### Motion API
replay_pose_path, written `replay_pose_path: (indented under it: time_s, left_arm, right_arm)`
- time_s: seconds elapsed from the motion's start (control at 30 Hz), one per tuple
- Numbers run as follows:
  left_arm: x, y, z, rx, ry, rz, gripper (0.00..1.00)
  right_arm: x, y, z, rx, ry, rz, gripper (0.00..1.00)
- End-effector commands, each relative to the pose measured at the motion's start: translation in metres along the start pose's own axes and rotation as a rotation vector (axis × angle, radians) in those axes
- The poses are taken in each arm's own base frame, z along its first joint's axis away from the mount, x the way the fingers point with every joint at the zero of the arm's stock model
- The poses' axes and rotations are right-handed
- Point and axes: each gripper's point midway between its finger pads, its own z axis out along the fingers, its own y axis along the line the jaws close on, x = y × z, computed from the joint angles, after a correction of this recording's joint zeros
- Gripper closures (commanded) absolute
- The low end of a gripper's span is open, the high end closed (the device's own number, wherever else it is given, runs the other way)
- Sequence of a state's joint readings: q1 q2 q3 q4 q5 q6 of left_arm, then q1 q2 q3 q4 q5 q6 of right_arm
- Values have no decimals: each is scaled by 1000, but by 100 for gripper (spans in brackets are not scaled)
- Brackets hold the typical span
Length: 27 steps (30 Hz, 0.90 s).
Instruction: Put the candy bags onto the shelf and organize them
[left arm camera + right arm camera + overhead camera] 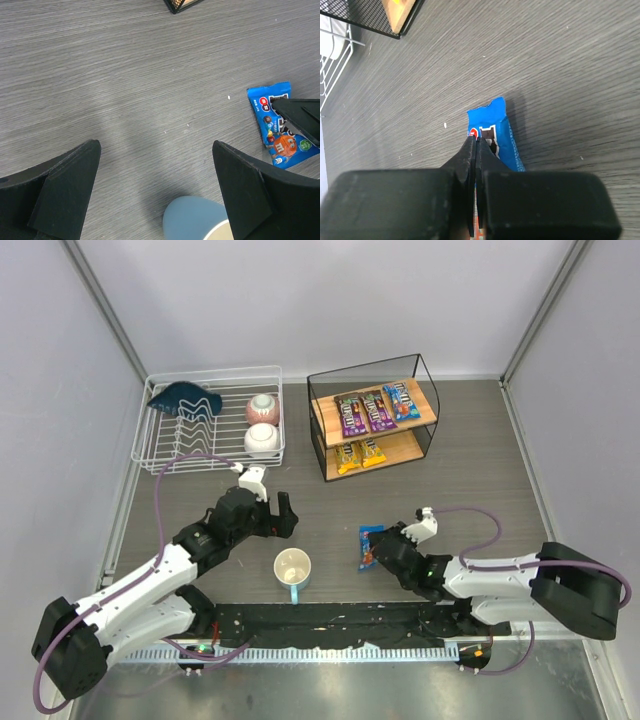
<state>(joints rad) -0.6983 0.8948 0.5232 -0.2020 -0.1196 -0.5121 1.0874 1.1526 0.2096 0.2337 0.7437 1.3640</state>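
Observation:
One blue candy bag [369,546] lies on the table right of the mug; it also shows in the left wrist view [269,107] and the right wrist view [501,131]. My right gripper [384,548] [476,141] is shut, its fingertips over the bag's back half. The shelf [428,415] stands at the back. It has two purple bags [364,413] and a blue bag [401,400] on the top board, and two yellow bags [359,454] on the lower board. My left gripper [284,516] [156,150] is open and empty, above the table left of the bag.
A blue mug [292,569] [196,220] stands near the front, just below my left gripper. A white wire dish rack [150,454] at the back left holds two bowls and a dark blue dish. The shelf's corner [370,17] shows in the right wrist view.

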Motion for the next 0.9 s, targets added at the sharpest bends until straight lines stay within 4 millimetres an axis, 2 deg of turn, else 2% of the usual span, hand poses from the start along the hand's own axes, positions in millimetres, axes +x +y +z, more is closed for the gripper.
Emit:
replay_pose_path:
  time_s: [0.0, 0.43, 0.6, 0.63, 0.7, 0.73, 0.87]
  left_arm:
    - [-8, -5, 1, 18, -23, 12, 0]
    - [-6, -5, 1, 18, -17, 14, 0]
    - [-6, -4, 2, 16, -17, 14, 0]
    - [-6, -4, 2, 16, -16, 14, 0]
    - [-6, -5, 2, 17, -15, 14, 0]
    - [-6, -5, 2, 17, -15, 14, 0]
    - [-5, -5, 2, 18, -14, 15, 0]
  right_arm:
    - [3, -19, 1, 78, -2, -19, 99]
    - [16, -54, -1, 147, 44, -71, 99]
    - [5, -36, -2, 83, 11, -99, 98]
    - [1, -25, -2, 40, -2, -113, 97]
    - [-1, -16, -3, -3, -3, -148, 96]
    - [-1, -6, -4, -39, 7, -141, 96]
    - [6, 0, -3, -86, 55, -223, 96]
